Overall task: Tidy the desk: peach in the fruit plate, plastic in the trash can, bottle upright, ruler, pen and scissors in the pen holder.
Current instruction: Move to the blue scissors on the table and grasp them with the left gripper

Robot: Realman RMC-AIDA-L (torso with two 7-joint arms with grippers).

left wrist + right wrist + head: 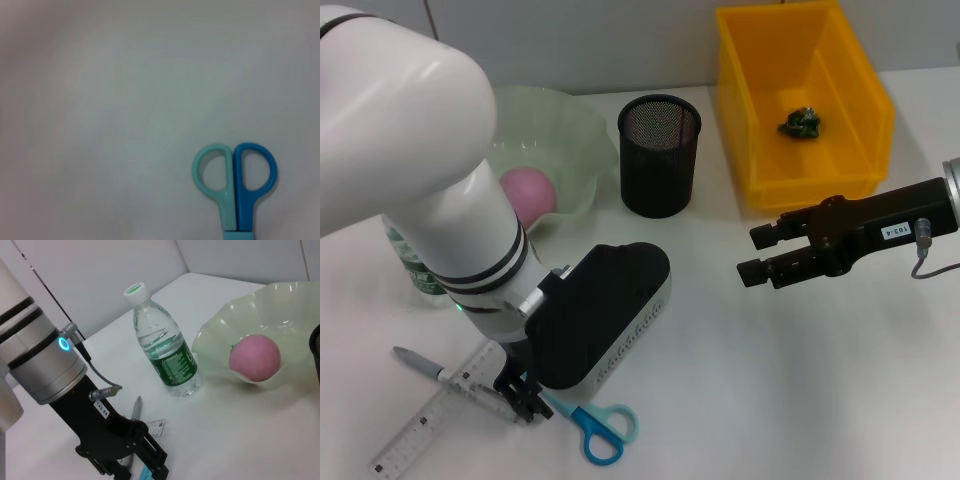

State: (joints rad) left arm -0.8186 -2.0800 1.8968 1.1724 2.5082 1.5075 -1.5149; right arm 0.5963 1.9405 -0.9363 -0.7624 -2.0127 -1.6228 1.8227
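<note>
Here, the left end effector [525, 398] sits low on the white desk [750, 400] at the lower left of the head view, planted over the blade end of the blue-handled scissors [595, 428], just beside the ruler [432, 420] and the pen [425, 367]; its fingers have not closed. The peach [527, 193] lies in the green fruit plate [575, 130] at upper left, the bottle [166, 350] stands upright beside it, and dark crumpled plastic [801, 122] rests in the yellow trash can [850, 70] at upper right. The stationery appears to be the stage in hand. The next move calls for a firm hold on the scissors, then a lift toward the black mesh pen holder [659, 155] at upper centre. The right end effector [758, 254], fingers apart, hovers at centre right.
</note>
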